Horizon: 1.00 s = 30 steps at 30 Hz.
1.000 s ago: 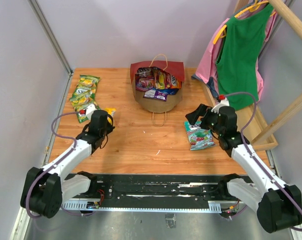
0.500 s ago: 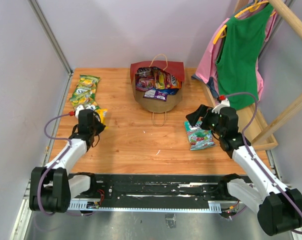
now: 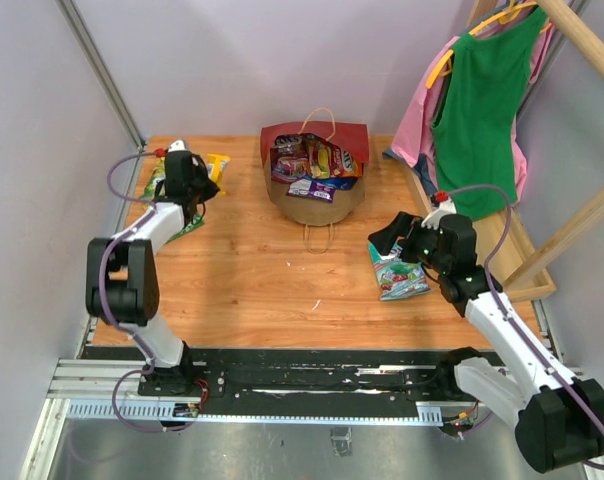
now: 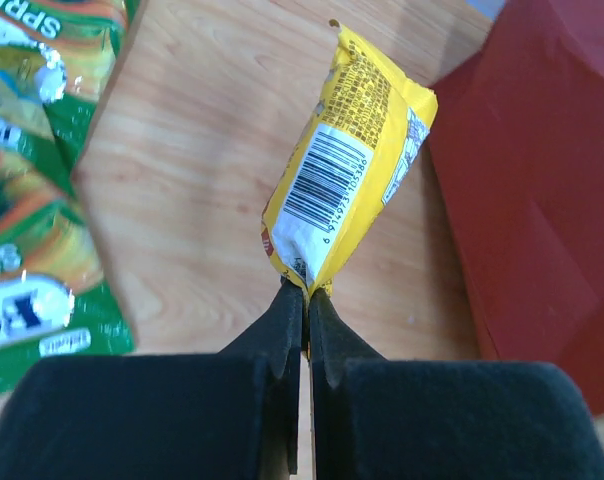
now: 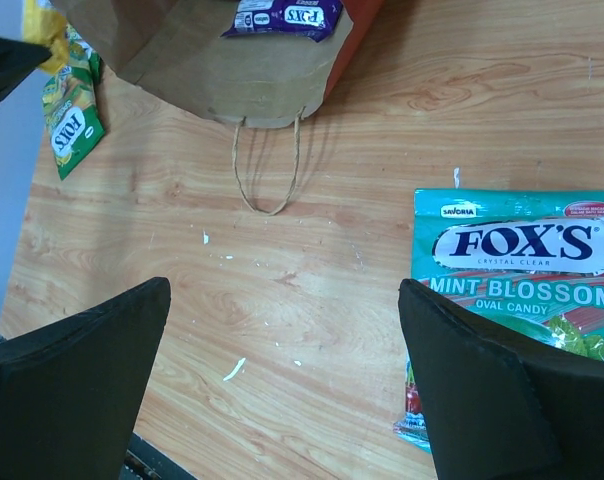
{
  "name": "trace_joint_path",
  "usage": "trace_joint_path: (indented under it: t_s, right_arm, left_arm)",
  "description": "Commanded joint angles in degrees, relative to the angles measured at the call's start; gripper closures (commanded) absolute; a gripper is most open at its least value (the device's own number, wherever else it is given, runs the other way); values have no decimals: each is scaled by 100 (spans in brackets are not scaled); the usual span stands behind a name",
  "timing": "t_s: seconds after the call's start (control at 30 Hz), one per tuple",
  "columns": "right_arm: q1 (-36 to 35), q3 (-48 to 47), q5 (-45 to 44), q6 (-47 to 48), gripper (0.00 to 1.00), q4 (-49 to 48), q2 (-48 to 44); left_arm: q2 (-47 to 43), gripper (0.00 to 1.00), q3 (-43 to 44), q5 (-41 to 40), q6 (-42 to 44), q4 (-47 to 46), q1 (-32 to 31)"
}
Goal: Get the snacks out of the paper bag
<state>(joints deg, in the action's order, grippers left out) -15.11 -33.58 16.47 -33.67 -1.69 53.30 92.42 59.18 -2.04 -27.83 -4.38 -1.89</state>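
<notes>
Above the wooden table (image 3: 272, 285), the left gripper (image 4: 307, 295) pinches a yellow packet (image 4: 352, 170) by its end; the right gripper (image 5: 282, 300) stands wide, with the Fox's mint packet (image 5: 522, 260) partly under one finger.

arms (image 3: 150, 225) — white links, black joints; cables (image 3: 115, 170) purple, red-tipped; claw fingers (image 5: 482, 390) — black, wedge-shaped

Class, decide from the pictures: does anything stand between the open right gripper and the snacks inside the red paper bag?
Nothing visible does. Only bare table separates the right gripper from the paper bag; the teal packet lies nearer the arm's base, off that line.
</notes>
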Motion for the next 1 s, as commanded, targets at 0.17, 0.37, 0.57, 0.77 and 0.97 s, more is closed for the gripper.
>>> trace_joint_path:
  t_s: [0.17,0.37,0.57,0.77,0.97]
  right_arm:
    - [-63,-197,-108,252,1,443,-616]
    - [-64,8,-156,215,1,396,-777]
    - [-64,-3,-77,237,1,446,-837]
    - [-69,17,-129,263,1,468,-838]
    - [-62,102,56,90,2,161,-560]
  left_arm:
    - [2062,100,2006,700,230,254,689]
    - [3236,92,3581,1311,344,990,939]
    - [3327,24,3774,2025,376,926,975]
    - [1664,0,2408,1964,397,117,721]
    - [-1022,0,79,301,2048,-1009,-1351]
